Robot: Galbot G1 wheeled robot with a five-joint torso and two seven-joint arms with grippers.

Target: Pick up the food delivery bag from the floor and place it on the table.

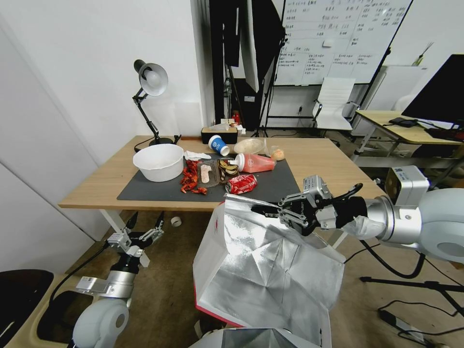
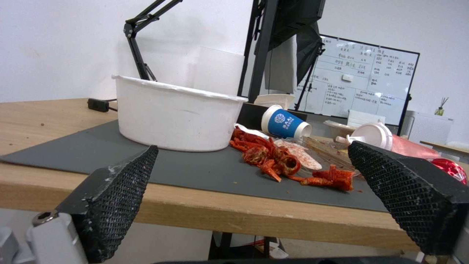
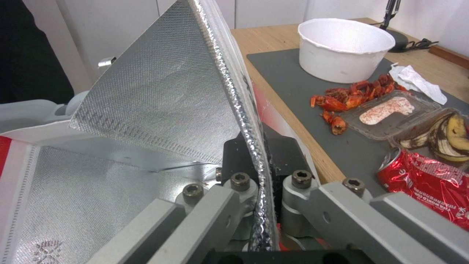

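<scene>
The food delivery bag (image 1: 261, 270) hangs lifted off the floor (image 1: 169, 285), its silver foil lining facing me and its red sides showing at the lower left. It hangs in front of the table's (image 1: 96, 179) near edge, its top rim level with the tabletop. My right gripper (image 1: 265, 210) is shut on the bag's top rim. In the right wrist view the fingers (image 3: 244, 157) pinch the foil edge of the bag (image 3: 156, 95). My left gripper (image 1: 143, 226) stands open and holds nothing, low, below the table's front left edge; its fingertips (image 2: 117, 198) frame the tabletop (image 2: 54, 117).
The dark mat (image 1: 159, 191) holds a white bowl (image 1: 158, 162), red crayfish shells (image 1: 191, 180), a crushed red can (image 1: 241, 183), a bottle (image 1: 253, 163) and a blue cup (image 1: 218, 145). A lamp (image 1: 151, 79) stands at the back left. Tripod legs and cables (image 1: 411, 285) cross the floor on the right.
</scene>
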